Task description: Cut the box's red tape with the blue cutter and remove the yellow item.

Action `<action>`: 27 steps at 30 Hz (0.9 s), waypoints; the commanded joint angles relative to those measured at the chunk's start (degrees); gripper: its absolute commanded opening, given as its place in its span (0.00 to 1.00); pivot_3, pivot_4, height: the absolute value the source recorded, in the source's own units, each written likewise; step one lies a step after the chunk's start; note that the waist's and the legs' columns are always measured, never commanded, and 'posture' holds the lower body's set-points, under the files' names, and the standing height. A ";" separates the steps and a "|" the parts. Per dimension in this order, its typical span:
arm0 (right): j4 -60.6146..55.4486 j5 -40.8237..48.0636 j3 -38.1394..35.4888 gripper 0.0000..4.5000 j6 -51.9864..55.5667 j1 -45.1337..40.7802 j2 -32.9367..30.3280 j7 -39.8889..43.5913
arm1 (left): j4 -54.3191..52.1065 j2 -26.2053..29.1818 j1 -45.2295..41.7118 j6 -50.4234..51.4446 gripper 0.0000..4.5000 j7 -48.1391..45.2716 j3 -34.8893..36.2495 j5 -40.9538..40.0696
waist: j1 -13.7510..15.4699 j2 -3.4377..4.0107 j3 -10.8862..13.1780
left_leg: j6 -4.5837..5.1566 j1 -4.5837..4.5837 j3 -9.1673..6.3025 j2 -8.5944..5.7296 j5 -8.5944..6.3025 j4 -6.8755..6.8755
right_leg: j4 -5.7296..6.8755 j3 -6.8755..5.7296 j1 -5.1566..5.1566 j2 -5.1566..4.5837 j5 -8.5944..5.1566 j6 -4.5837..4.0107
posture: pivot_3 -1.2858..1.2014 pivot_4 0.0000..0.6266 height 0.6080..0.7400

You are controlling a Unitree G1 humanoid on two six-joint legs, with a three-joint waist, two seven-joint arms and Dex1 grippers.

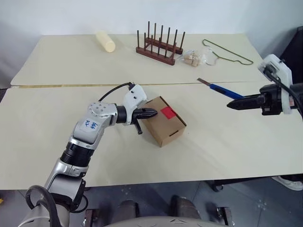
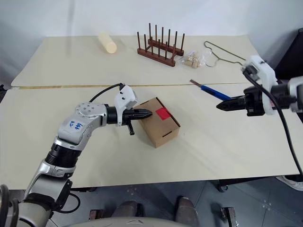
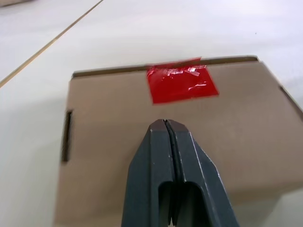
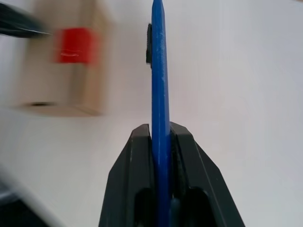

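Observation:
The small brown cardboard box (image 1: 163, 124) sits closed in the middle of the near table, with the red tape (image 1: 168, 112) across its lid edge. My left gripper (image 1: 152, 113) is shut and empty, its tips over the box's lid just short of the tape (image 3: 181, 82). Off to the right, clear of the box and above the table, my right gripper (image 1: 232, 105) is shut on the blue cutter (image 1: 222, 90). The cutter's thin tip points away to the far left. The yellow item is hidden.
On the far table lie a pale cream cylinder (image 1: 105, 40), a wooden peg rack (image 1: 160, 45), a clear bag of small pieces (image 1: 191, 57) and a wire hanger (image 1: 227, 51). A seam (image 1: 71, 85) divides the two tables.

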 commanded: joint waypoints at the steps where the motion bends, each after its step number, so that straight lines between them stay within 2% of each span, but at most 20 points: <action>1: 6.83 -7.39 -5.26 0.02 -8.93 5.32 5.65 -4.01 | -2.73 2.27 1.89 -5.36 0.00 -3.83 7.97 -5.36 | -0.13 0.00 0.00 | 0.00 0.00 0.03 0.00 0.00 -0.01 | -0.01 0.00 -0.01 0.00 0.00 0.01 | 0.52 0.24 1.00; 3: 11.17 -14.06 -6.27 0.02 -20.05 10.49 9.65 -5.16 | -5.53 5.50 4.66 -3.46 0.00 -7.11 13.40 -10.34 | -0.66 -0.05 0.00 | 0.00 0.03 0.10 0.04 0.00 0.00 | -0.02 -0.01 -0.02 0.02 0.02 0.02 | 0.52 0.24 1.00; 8: 16.80 -23.00 -11.72 0.02 -38.27 17.04 14.96 -5.91 | -10.46 14.25 14.14 -0.66 0.00 -11.31 17.81 -13.49 | -1.60 0.30 0.07 | 0.00 0.04 0.18 0.03 0.00 -0.09 | -0.03 0.00 -0.07 0.00 0.02 0.03 | 0.52 0.24 1.00; 10: 18.97 -27.21 -12.37 0.02 -45.82 19.33 15.78 -6.08 | -12.67 15.93 18.13 0.18 0.00 -11.45 19.63 -14.81 | -1.57 0.30 0.08 | -0.01 0.04 0.20 0.02 0.00 -0.09 | -0.04 0.00 -0.06 -0.02 0.02 0.03 | 0.52 0.24 1.00; 15: 25.88 -28.91 -15.92 0.02 -47.64 18.98 19.03 -5.55 | -16.16 15.13 24.85 -0.80 0.00 -6.09 21.63 -13.59 | -1.59 0.27 0.09 | -0.01 0.20 0.18 0.05 0.00 -0.01 | -0.06 0.00 0.17 -0.01 0.04 0.05 | 0.52 0.24 1.00; 16: 26.39 -28.75 -16.23 0.19 -47.73 18.84 19.20 -3.79 | -17.02 14.11 26.12 -1.11 0.00 -4.19 21.60 -13.03 | -1.58 0.27 0.09 | -0.01 0.29 0.18 0.05 0.00 -0.01 | -0.06 0.02 0.23 -0.01 0.05 0.05 | 0.52 0.24 1.00; 17: 26.28 -29.22 -16.42 0.23 -48.45 18.81 19.13 -2.89 | -17.75 13.46 26.95 -1.01 0.00 -2.76 21.41 -12.75 | -1.57 0.28 0.09 | -0.01 0.29 0.19 0.05 0.00 -0.01 | -0.05 0.04 0.23 -0.02 0.05 0.05 | 0.52 0.24 1.00; 22: 21.41 -28.28 -18.18 0.61 -50.63 18.64 15.97 6.91 | -21.71 12.21 29.68 0.08 0.00 0.89 20.80 -12.94 | -1.63 0.33 0.09 | -0.01 0.26 0.20 0.05 0.00 -0.02 | -0.02 0.05 0.16 -0.01 0.06 0.05 | 0.52 0.24 1.00; 26: 11.41 -21.46 -16.78 0.61 -41.14 17.14 14.87 17.74 | -23.26 11.59 30.15 1.15 0.00 2.93 19.58 -12.87 | -1.54 0.33 0.09 | -0.01 0.28 0.20 0.05 0.00 -0.01 | -0.03 0.06 0.18 -0.01 0.06 0.05 | 0.52 0.24 1.00; 27: 8.23 -21.05 -14.71 0.56 -39.67 16.47 15.94 19.33 | -23.36 11.16 29.65 1.67 0.00 3.70 18.60 -12.53 | -1.58 0.33 0.09 | -0.01 0.31 0.19 0.07 0.00 -0.01 | 0.00 0.06 0.19 0.00 0.06 0.04 | 0.52 0.24 1.00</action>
